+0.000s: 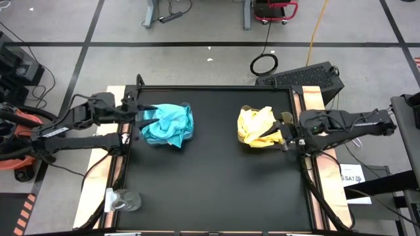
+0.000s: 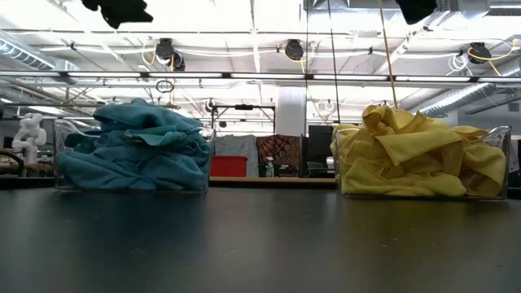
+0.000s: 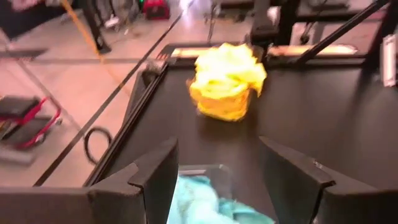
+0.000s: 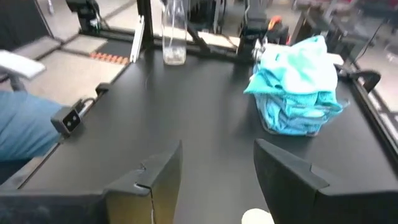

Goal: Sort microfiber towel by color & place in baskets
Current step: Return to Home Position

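Observation:
A heap of teal-blue microfiber towels (image 1: 168, 124) fills a clear basket (image 2: 203, 167) on the left of the black table. A heap of yellow towels (image 1: 258, 127) fills the second clear basket (image 2: 505, 167) on the right. Both heaps rise above the basket rims. My left gripper (image 1: 138, 113) hangs open at the left edge, just outside and above the teal basket. In its wrist view the teal towels (image 3: 211, 202) lie below the fingers. My right gripper (image 1: 283, 131) hangs open beside the yellow basket at the right edge. Nothing is between either pair of fingers.
A clear bottle (image 1: 125, 200) stands off the mat at the near left corner. The mat (image 1: 216, 170) between and in front of the baskets is bare. A metal frame rail (image 1: 216, 87) borders the far side. A blue-clad part of a person (image 4: 25, 130) shows beyond the near edge.

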You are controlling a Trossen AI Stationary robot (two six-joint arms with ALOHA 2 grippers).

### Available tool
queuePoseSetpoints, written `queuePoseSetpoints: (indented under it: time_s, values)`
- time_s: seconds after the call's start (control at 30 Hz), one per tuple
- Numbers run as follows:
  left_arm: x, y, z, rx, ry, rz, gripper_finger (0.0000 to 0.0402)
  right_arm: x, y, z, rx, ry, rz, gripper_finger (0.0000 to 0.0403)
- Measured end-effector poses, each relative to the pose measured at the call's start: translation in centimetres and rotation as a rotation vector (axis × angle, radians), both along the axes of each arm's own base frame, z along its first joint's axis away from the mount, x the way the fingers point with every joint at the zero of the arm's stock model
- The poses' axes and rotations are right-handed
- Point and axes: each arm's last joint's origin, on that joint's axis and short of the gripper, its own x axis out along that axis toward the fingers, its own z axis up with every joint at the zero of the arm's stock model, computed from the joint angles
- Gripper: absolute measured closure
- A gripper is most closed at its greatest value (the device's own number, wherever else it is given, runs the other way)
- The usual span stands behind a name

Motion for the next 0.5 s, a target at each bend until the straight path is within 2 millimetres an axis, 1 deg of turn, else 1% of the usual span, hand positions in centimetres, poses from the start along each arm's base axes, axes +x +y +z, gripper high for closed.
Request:
queuePoseSetpoints:
  time_s: [0.07, 0.17, 0.3, 0.5]
  values:
    - [-0.2, -0.3, -0.1, 0.005, -0.04, -0.032, 0.0179, -0.7, -0.1, -0.9, 0.009, -0.043, 0.0, 0.0211]
    - [-0.4, -0.7, -1.0, 0.012, -0.128, -0.083, 0.0179, -1.7, -0.2, -2.1, 0.028, -0.104, -0.003, 0.0211]
    - [-0.4, -0.9, -3.3, -0.013, -0.17, -0.096, 0.0179, -2.8, -0.4, -3.6, 0.047, -0.172, -0.004, 0.0211]
    - [-0.3, -1.4, -6.5, -0.057, -0.227, -0.146, 0.0179, -4.5, -0.6, -5.0, 0.06, -0.239, -0.004, 0.0211]
